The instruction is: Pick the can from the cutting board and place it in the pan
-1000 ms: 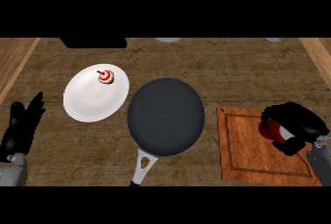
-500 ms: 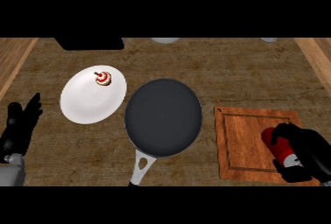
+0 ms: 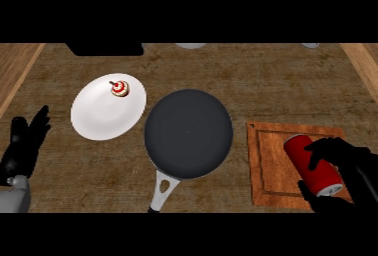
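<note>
Right hand (image 3: 347, 165) clenched round tilted can (image 3: 313, 164), lower right over cutting board (image 3: 269, 165); could slip before reaching pan (image 3: 188, 132).

**Can comes clear in the right hand**

A second ago the right hand (image 3: 345, 170) was hunched over the can (image 3: 313, 165) at the cutting board's (image 3: 270, 165) far right, hiding part of it. Now the hand has drawn back toward the lower edge, and the red can shows almost full length, tilted, fingers curled round it above the board.
</note>
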Motion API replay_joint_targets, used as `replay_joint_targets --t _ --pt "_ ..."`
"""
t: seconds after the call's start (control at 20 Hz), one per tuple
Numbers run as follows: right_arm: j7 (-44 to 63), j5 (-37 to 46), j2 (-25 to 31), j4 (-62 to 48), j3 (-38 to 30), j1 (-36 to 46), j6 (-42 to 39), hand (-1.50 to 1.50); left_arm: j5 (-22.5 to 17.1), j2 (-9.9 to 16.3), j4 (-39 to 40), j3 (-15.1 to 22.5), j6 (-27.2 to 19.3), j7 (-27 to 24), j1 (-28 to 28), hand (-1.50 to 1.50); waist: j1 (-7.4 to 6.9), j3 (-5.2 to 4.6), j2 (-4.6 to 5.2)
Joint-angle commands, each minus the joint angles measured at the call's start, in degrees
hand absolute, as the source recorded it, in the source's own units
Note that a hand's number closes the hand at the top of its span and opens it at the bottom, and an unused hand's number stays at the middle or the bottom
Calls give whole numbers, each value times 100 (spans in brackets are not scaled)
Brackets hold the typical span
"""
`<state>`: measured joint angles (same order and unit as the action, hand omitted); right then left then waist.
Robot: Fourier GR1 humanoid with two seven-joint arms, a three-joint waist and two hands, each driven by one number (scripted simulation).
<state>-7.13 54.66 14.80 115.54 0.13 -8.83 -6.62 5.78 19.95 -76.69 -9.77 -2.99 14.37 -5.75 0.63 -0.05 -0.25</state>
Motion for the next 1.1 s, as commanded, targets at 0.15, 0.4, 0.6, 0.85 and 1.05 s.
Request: replay_joint_targets --t 0.15,0.4,0.6,0.85,1.05 --pt "827 301 -744 198 780 618 -288 150 147 -335 -204 133 -177 110 -20 0 -81 5 22" --pt "1718 458 -1451 -753 1240 1635 -44 150 155 -198 33 27 -25 -108 -10 0 -114 4 31" --pt "1922 -154 -1469 -1960 1003 2646 226 150 93 6 111 -99 143 -52 -256 0 -151 7 41" --pt "2223 -596 -1477 -3537 994 3817 923 150 168 -199 360 7 147 -382 -121 0 -180 5 53" --pt "2420 -840 -1479 -4840 1520 4414 1707 150 205 -182 143 -16 113 -209 -34 0 -202 7 44"
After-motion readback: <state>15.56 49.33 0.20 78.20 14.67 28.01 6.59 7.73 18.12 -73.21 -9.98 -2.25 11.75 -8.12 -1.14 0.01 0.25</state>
